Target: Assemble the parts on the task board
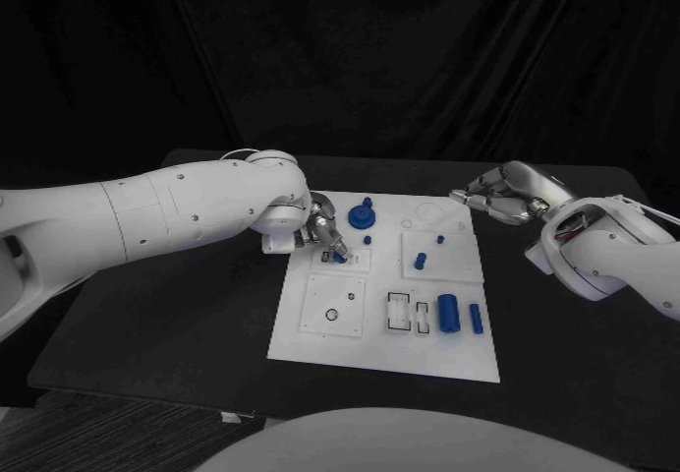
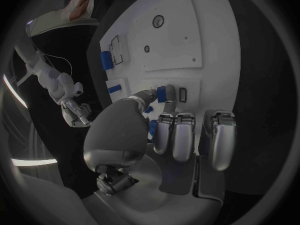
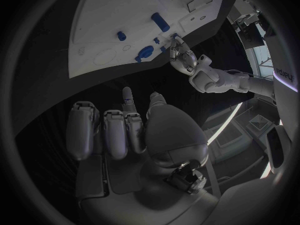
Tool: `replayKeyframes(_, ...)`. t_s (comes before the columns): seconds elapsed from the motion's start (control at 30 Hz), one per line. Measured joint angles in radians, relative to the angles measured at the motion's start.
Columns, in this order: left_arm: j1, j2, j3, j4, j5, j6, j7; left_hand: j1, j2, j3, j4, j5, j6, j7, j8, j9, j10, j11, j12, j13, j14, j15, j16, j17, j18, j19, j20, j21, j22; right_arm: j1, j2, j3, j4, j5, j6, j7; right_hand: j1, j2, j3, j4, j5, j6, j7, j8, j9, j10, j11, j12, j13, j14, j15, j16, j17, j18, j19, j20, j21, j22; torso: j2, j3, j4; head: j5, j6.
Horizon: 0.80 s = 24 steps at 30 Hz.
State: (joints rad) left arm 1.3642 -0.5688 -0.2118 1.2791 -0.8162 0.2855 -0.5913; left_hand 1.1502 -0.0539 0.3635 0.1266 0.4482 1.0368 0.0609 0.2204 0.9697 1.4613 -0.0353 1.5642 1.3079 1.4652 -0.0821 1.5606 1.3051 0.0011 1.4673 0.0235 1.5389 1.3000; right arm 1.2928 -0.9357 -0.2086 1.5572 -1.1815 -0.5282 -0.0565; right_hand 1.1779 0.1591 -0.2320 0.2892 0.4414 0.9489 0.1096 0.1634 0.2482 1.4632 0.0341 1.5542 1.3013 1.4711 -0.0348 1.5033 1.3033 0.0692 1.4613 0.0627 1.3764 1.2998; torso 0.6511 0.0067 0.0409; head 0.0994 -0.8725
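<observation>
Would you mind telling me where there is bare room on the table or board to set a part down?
The black table left of the task board is bare, as is the strip along the board's near edge. The board's far right corner holds nothing raised. It is crowded at the far left, where the left robot hand works beside the blue round part.

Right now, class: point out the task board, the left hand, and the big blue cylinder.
task board [image 1: 323,339], head view, bare near-left corner.
left hand [image 1: 320,234], head view, middle of the hand over the board.
big blue cylinder [image 1: 448,313], head view, middle of its side.
</observation>
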Motion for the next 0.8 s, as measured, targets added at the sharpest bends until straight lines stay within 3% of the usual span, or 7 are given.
replayKeyframes(0.8, -0.002, 0.008, -0.001, -0.007, 0.0, -0.02, 0.0, 0.0, 0.0, 0.0, 0.0, 0.0, 0.0, 0.0, 0.0, 0.0, 0.0, 0.0, 0.0, 0.0, 0.0, 0.0, 0.0, 0.0, 0.0, 0.0, 0.0, 0.0, 0.0, -0.001, 0.001, 0.0, -0.003, 0.0, 0.002, -0.002, 0.0, 0.0, 0.0, 0.0, 0.0, 0.0, 0.0, 0.0, 0.0, 0.0, 0.0, 0.0, 0.0, 0.0, 0.0, 0.0, 0.0, 0.0, 0.0, 0.0, 0.0, 0.0, 0.0, 0.0, 0.0, 0.002, 0.0)
